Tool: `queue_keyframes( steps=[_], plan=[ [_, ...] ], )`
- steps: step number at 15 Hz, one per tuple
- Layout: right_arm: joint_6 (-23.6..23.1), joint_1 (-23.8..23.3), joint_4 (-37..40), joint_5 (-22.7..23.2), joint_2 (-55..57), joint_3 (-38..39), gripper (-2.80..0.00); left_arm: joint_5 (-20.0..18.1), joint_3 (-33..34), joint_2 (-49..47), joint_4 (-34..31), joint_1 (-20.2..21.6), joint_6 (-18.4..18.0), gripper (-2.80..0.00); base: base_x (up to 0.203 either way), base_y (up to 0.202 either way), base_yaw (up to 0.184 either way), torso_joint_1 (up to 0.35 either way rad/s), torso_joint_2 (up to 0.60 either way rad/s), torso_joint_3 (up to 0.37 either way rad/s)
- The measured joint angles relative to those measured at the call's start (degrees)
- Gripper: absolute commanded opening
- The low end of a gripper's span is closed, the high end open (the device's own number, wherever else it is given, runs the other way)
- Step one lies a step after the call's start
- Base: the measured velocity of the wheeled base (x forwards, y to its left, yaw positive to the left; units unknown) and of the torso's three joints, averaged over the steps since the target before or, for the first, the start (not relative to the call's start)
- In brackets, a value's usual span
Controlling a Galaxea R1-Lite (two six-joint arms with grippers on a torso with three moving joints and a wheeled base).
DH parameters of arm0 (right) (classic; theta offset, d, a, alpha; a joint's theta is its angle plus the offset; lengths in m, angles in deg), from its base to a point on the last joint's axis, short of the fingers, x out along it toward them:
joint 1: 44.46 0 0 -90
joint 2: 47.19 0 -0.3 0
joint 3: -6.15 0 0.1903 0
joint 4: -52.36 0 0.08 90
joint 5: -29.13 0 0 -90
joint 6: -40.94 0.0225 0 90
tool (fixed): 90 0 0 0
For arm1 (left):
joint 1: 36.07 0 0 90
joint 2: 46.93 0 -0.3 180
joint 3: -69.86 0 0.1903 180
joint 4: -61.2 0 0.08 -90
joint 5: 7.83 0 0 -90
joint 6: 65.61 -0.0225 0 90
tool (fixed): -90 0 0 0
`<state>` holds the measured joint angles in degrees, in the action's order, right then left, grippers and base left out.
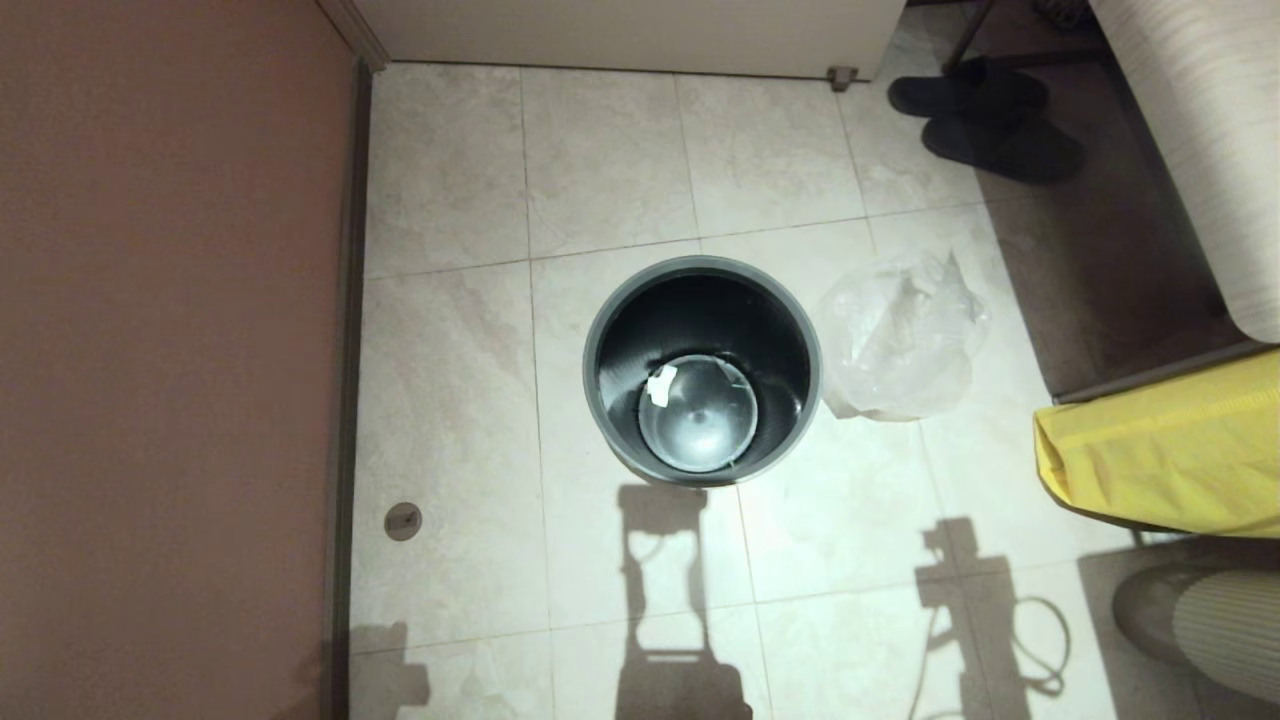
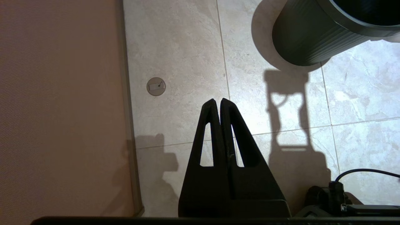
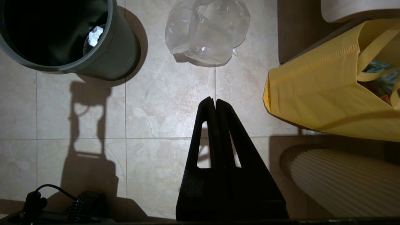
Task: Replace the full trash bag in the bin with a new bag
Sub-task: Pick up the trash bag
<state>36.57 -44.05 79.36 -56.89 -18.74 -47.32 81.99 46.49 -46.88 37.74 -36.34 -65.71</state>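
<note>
The bin (image 1: 592, 350) stands upright in the middle of the tiled floor, dark grey with a lighter rim and a glossy black inside. A small white scrap (image 1: 660, 384) lies at its bottom. The new bag (image 1: 900, 340), clear and crinkly, lies crumpled on the floor right beside the bin's right side. Neither gripper shows in the head view; only their shadows fall on the tiles in front of the bin. My left gripper (image 2: 217, 100) hangs shut and empty above the floor, near-left of the bin (image 2: 306, 37). My right gripper (image 3: 215, 100) hangs shut and empty, short of the bag (image 3: 206, 31) and right of the bin (image 3: 122, 50).
A brown wall (image 1: 170, 350) runs along the left, with a round floor plate (image 1: 403, 521) near it. An opaque yellow sack (image 1: 1170, 450) with things inside sits at the right, above a ribbed cream object (image 1: 1220, 620). Dark slippers (image 1: 990, 120) lie at the far right.
</note>
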Motion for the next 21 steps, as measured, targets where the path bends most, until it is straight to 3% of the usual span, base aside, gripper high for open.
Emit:
queue_keyframes(
  steps=[6,14,17,18,21],
  plan=[
    [2.24,0.74,-0.05,0.09,25.93,-17.54,-2.8,0.0,0.0,0.0,0.02,0.02,0.02,-2.8,0.0,0.0,0.0,0.0,0.0,0.0],
    [3.23,2.02,0.11,-0.41,68.22,-53.42,-2.8,0.02,0.0,0.0,0.0,0.0,0.02,-2.8,0.0,0.0,0.0,0.0,0.0,0.0],
    [2.1,4.16,0.91,-2.78,82.85,-68.58,-2.8,0.01,0.0,0.0,0.0,0.0,0.0,-2.8,0.0,0.0,0.0,0.0,0.0,0.0],
    [1.01,4.97,1.46,-4.1,86.86,-73.45,0.0,0.02,0.0,0.0,0.0,0.0,0.0,-2.8,0.0,0.0,0.0,0.0,0.0,0.0],
    [-4.32,7.67,2.26,-9.54,95.16,-81.77,0.0,0.0,0.0,0.0,0.0,0.0,0.02,-2.8,0.0,0.0,0.0,0.0,0.0,0.0]
  ],
)
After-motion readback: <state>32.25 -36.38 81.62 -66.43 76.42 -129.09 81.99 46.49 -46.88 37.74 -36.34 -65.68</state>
